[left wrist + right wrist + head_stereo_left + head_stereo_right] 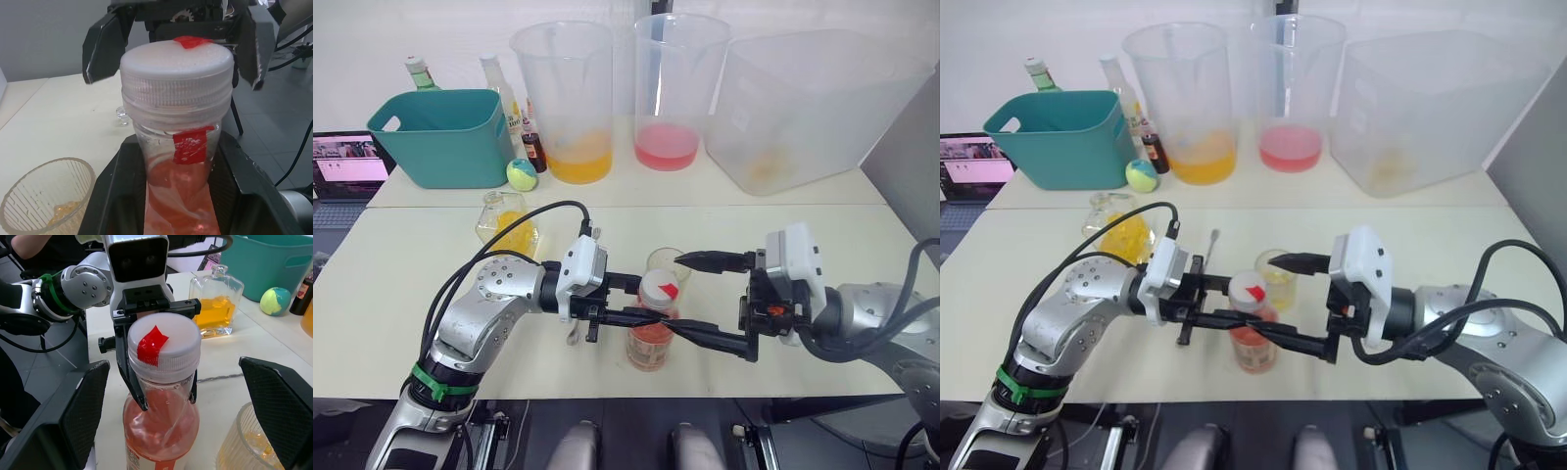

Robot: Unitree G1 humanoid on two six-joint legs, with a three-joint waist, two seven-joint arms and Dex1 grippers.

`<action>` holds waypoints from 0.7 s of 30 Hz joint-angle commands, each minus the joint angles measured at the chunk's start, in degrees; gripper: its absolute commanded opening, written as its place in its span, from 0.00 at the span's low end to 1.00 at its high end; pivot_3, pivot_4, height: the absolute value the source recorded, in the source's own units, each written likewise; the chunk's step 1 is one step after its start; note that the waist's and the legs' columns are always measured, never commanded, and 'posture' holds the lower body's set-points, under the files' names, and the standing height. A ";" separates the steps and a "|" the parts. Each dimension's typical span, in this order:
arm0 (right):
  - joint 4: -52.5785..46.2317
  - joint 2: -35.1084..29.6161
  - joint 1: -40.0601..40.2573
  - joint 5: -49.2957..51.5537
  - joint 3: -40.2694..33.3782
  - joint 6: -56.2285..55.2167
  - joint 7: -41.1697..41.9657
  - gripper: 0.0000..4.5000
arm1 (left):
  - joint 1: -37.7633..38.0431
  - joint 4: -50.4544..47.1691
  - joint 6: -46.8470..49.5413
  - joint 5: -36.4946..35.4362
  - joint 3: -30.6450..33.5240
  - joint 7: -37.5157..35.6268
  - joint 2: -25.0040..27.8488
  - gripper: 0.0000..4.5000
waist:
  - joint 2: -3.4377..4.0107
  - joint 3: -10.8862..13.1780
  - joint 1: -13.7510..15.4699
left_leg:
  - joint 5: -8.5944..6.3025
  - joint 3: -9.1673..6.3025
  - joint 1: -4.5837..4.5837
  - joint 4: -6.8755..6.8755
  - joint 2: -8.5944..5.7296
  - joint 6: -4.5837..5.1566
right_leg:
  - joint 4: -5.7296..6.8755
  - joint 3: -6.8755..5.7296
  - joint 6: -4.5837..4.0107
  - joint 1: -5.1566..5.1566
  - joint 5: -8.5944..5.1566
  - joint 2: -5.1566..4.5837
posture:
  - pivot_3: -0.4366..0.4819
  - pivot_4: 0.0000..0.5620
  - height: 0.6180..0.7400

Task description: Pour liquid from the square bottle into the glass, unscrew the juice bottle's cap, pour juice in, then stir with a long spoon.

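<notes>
L gripper [628, 302] on juice bottle [649, 345]

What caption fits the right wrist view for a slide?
Left end effector clamps the juice bottle below its white cap while the open right end effector straddles it, glass beside.

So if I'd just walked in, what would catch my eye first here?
Probably the juice bottle of pink liquid at the table's front edge, held in the left gripper, with its white cap marked red. The right gripper is spread wide around that cap, not touching it. Behind them stand the small glass and, further left, the square bottle of yellow liquid.
</notes>
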 commanded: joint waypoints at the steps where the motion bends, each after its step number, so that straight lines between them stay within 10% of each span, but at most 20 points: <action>1: -1.82 1.39 -2.41 0.36 0.65 -0.50 -2.49 1.00 | -1.22 -0.05 -0.37 1.68 -0.65 -0.09 0.88 0.27 | 0.00 0.00 -0.09 | 0.00 0.00 0.00 0.00 0.00 0.00 | 0.01 0.00 0.00 0.00 0.00 0.00 | 0.48 0.27 0.98; 7: -2.22 2.32 -3.17 -0.68 3.18 -0.31 -3.92 1.00 | -1.50 -0.17 0.04 1.61 -0.79 -0.23 1.17 0.27 | 0.00 -0.01 -0.07 | 0.00 -0.02 0.01 0.01 -0.01 0.00 | 0.01 -0.01 0.00 0.00 0.00 -0.01 | 0.48 0.27 0.98; 16: -2.32 3.39 -4.50 1.21 2.55 -0.27 -5.77 0.38 | -1.47 -0.51 0.74 1.45 -1.03 -0.39 1.84 0.27 | 0.00 0.00 -0.13 | 0.00 -0.03 0.01 0.00 -0.01 0.00 | 0.02 -0.02 0.00 0.00 0.00 0.01 | 0.48 0.27 0.98; 21: -2.55 3.35 -4.59 1.90 2.42 -0.03 -6.04 0.38 | -1.34 -0.90 1.04 1.31 -1.14 -0.19 2.04 0.27 | 0.00 0.00 -0.13 | 0.00 -0.03 0.01 0.00 0.00 0.00 | 0.02 -0.02 0.00 -0.01 0.00 0.01 | 0.48 0.27 0.98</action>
